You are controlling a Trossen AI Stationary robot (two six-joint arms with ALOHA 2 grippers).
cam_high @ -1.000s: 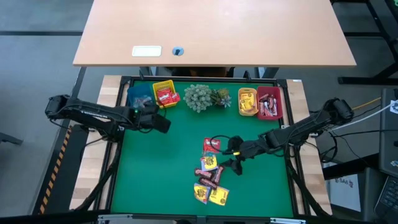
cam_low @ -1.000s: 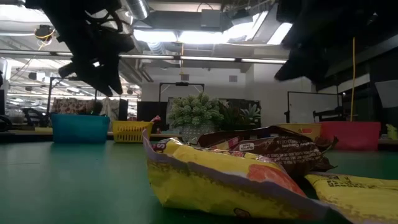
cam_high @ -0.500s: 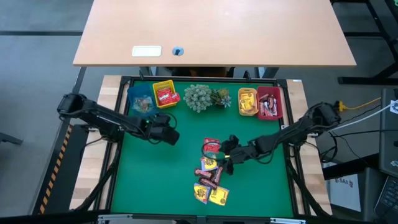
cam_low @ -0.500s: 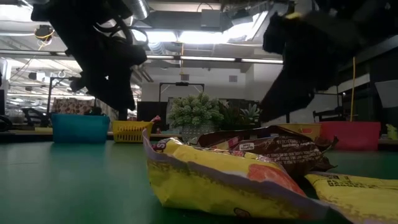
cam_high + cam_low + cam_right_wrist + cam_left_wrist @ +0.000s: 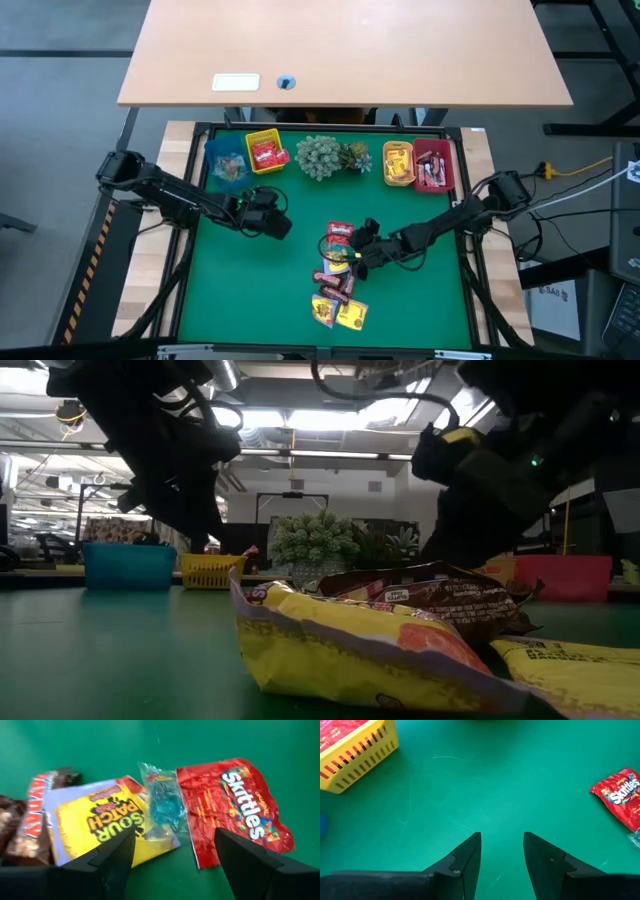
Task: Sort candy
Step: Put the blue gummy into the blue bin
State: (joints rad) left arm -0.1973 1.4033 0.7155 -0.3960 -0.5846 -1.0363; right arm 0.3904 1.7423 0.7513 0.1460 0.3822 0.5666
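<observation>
The candy lies in a loose pile [image 5: 337, 280] on the green mat, right of the middle. In the right wrist view it shows a red Skittles packet [image 5: 240, 810], a clear wrapper with blue sweets [image 5: 162, 805], a yellow Sour Patch packet [image 5: 102, 822] and a brown-red bar [image 5: 32, 820]. My right gripper [image 5: 357, 255] hovers open over the pile's far end, its fingers [image 5: 117, 857] either side of the clear wrapper and touching nothing. Left of the pile, my left gripper [image 5: 276, 222] is open over bare mat [image 5: 502, 845], with the Skittles packet [image 5: 620, 795] off to one side.
Along the mat's far edge stand a blue bin [image 5: 224, 162], a yellow bin [image 5: 265, 151] holding red packets, a grey-green plant cluster [image 5: 325, 156], an orange bin [image 5: 398, 163] and a red bin [image 5: 433, 166]. Bare mat spreads over the near left [image 5: 240, 290].
My left gripper has come down and moved toward the table's right and near side, away from the yellow bin. My right gripper has sunk and moved left onto the far end of the candy pile, tipping further down. Both stay open. The candy has not moved.
</observation>
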